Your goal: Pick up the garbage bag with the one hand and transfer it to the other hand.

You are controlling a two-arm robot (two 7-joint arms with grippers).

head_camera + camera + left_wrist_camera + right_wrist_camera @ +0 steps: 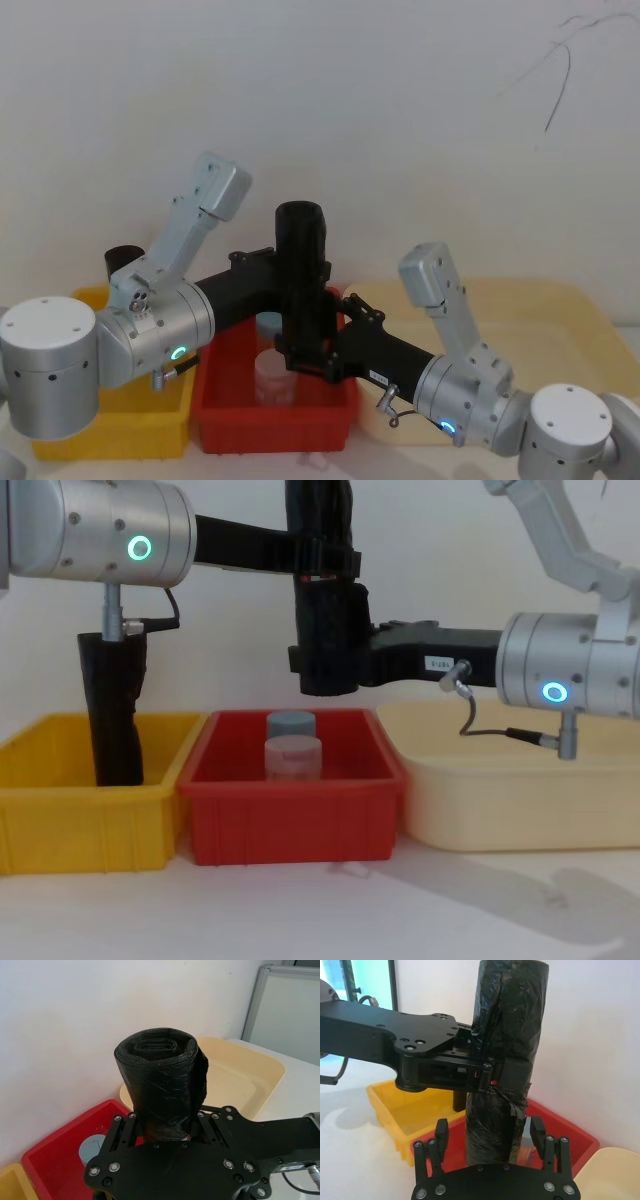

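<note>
The garbage bag (300, 228), a tall black roll, hangs upright in the air above the red bin (292, 815). My left gripper (316, 270), on the green-ringed wrist, is shut on the roll's middle; it also appears in the chest view (326, 556) and the right wrist view (506, 1074). My right gripper (490, 1132), on the blue-ringed wrist, sits at the roll's lower end. Its fingers (442, 1133) stand open on either side of the roll, with a small gap showing. From the left wrist view the roll's top (159, 1050) rises between the left fingers.
Two lidded jars (292, 742) stand in the red bin beneath the roll. A second black roll (114, 715) stands in the yellow bin (90, 825) to the left. A wide cream tray (520, 800) lies to the right. A white wall stands close behind.
</note>
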